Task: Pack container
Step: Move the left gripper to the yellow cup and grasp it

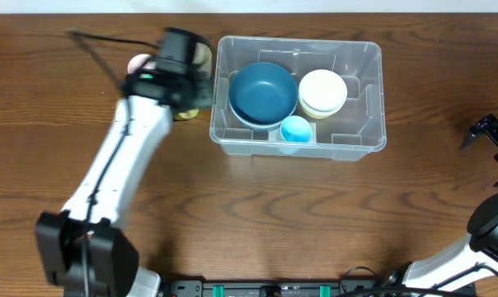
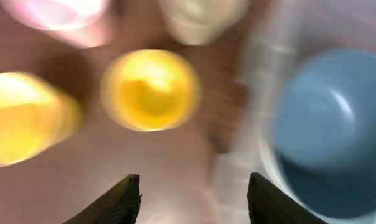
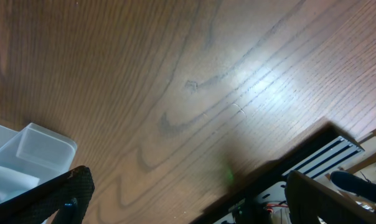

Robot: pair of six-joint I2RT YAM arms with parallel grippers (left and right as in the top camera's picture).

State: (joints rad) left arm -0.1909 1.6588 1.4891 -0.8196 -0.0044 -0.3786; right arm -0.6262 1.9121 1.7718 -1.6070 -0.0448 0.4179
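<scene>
Judging by how things lie, the packing is partly done. On the left, outside the bin, a cluster of small cups waits on the desk (image 1: 315,214). The blurred left wrist view shows a yellow one (image 2: 23,118) at the far left, a pink cup (image 2: 57,15) above it, a second yellow cup (image 2: 152,90) in the middle and a cream cup (image 2: 203,18) beyond that. All four look to stand near the container's left wall, though the blur hides whether any of them touch.

The left pincer (image 2: 194,199) hovers over this cluster. Its fingers are spread and there is nothing between them. The middle yellow cup lies ahead of the gap, so it seems the likeliest next pick, but that is only a guess.

Further right, the container (image 1: 373,124), a large clear plastic bin, sits on the desk at upper centre. It already holds a dark blue bowl (image 1: 263,92) on its left side and a stack of cream bowls (image 1: 321,92) beside that. A small light-blue cup (image 1: 296,129) sits near the front wall between them. The right end of the bin floor is bare, so there looks to be room for the cups.

At the far right, the right pincer (image 3: 191,199) is parked well apart from the bin. It is spread wide over bare wood and grips nothing.

What is left, it seems, is to bring the four cups in.
</scene>
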